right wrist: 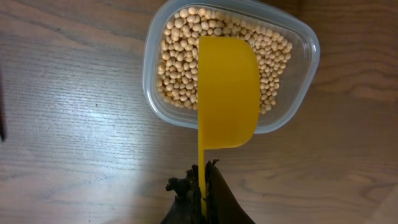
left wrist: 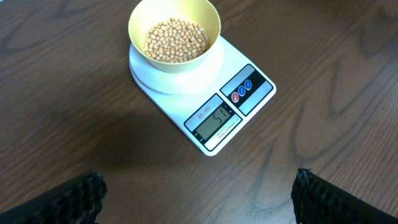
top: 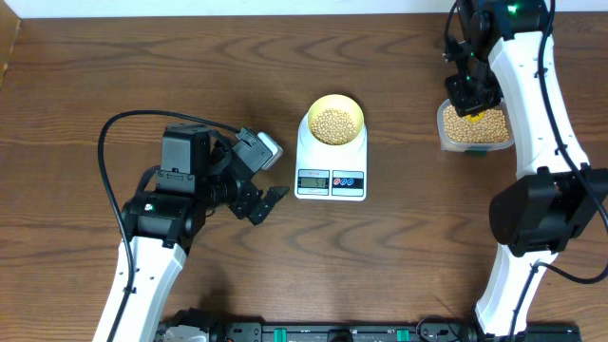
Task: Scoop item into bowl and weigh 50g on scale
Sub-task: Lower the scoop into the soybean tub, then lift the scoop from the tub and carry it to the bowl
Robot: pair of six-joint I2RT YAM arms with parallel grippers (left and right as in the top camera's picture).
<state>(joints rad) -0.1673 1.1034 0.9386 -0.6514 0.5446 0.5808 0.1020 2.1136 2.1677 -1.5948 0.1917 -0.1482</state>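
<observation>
The pale yellow bowl [left wrist: 208, 50] stands on the round platform of the white scale [left wrist: 252, 99], and tan beans [left wrist: 176, 38] cover its bottom. The display shows about 51. In the overhead view the bowl [top: 335, 103] and scale [top: 331, 190] are at the table's centre. My left gripper [left wrist: 199, 202] is open over bare wood just left of the scale, touching nothing. My right gripper [right wrist: 204, 182] is shut on the thin handle of a bright yellow scoop [right wrist: 229, 93]. The scoop hangs over a clear tub [right wrist: 308, 68] of beans [right wrist: 180, 62], and I see no beans on it.
The clear tub [top: 443, 128] sits at the far right, under the right gripper [top: 470, 95]. The left arm's black cable [top: 104, 142] loops over the table's left side. The left gripper [top: 271, 179] points toward the scale. Bare wood lies between scale and tub.
</observation>
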